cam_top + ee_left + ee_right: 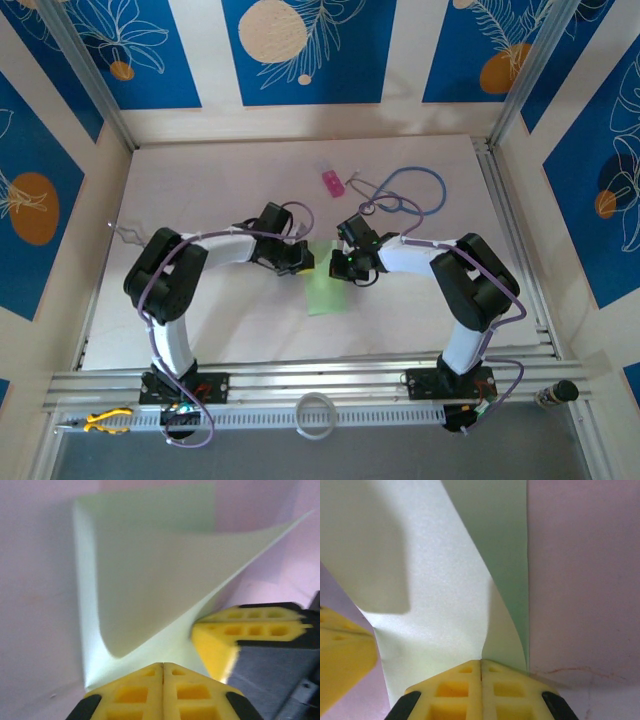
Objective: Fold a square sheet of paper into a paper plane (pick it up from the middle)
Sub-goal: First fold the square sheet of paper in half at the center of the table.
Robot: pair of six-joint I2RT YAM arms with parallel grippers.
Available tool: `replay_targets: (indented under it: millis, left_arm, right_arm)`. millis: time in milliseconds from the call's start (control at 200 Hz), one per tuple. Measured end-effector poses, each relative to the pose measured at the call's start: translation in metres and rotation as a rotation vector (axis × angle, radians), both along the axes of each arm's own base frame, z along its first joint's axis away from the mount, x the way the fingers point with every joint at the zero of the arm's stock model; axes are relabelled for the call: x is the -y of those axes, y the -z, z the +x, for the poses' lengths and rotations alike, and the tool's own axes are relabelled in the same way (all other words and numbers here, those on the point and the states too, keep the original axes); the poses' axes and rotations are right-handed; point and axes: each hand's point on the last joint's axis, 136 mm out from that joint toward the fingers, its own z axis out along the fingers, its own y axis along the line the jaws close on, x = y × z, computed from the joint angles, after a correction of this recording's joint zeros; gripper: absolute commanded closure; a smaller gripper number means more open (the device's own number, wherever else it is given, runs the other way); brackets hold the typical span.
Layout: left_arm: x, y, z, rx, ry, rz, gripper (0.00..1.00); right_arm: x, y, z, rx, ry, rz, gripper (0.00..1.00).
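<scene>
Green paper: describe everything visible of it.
The paper is thin, pale green and matte, lying on the table between both arms. One flap curls up off the flat layer, pinched by the shut right hand. The shut left hand meets its left edge; grip unclear.

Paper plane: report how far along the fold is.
Done: the square sheet of paper lies on the table with one flap curled up. In hand: the right gripper is shut, apparently pinching that flap; the left gripper is shut at the sheet's left edge. Left: no pointed dart yet; nose and wing folds are not made.
</scene>
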Motion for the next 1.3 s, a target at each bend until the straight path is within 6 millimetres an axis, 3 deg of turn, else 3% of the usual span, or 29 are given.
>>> replay_targets:
  millis: [30, 160, 390, 865, 1115, 1295]
  left_arm:
    - [0.002, -0.004, 0.003, 0.011, 0.004, -0.005, 1.00]
    - [0.005, -0.007, 0.010, 0.020, 0.001, -0.013, 1.00]
    - [-0.003, 0.025, 0.006, -0.043, -0.011, 0.035, 1.00]
    - [-0.004, 0.024, 0.008, -0.041, -0.013, 0.014, 1.00]
    - [-0.009, 0.013, 0.027, -0.013, -0.047, -0.003, 1.00]
    - [-0.011, 0.022, 0.029, -0.029, -0.051, 0.008, 1.00]
  right_arm:
    - [0.000, 0.000, 0.000, 0.000, 0.000, 0.000, 1.00]
    - [0.000, 0.000, 0.000, 0.001, 0.001, -0.002, 1.00]
    - [0.000, 0.000, 0.000, 0.001, 0.000, -0.004, 1.00]
    - [0.000, 0.000, 0.000, 0.003, 0.000, -0.006, 1.00]
    - [0.000, 0.000, 0.000, 0.003, 0.000, -0.006, 1.00]
    - [0.000, 0.000, 0.000, 0.003, 0.000, -0.007, 1.00]
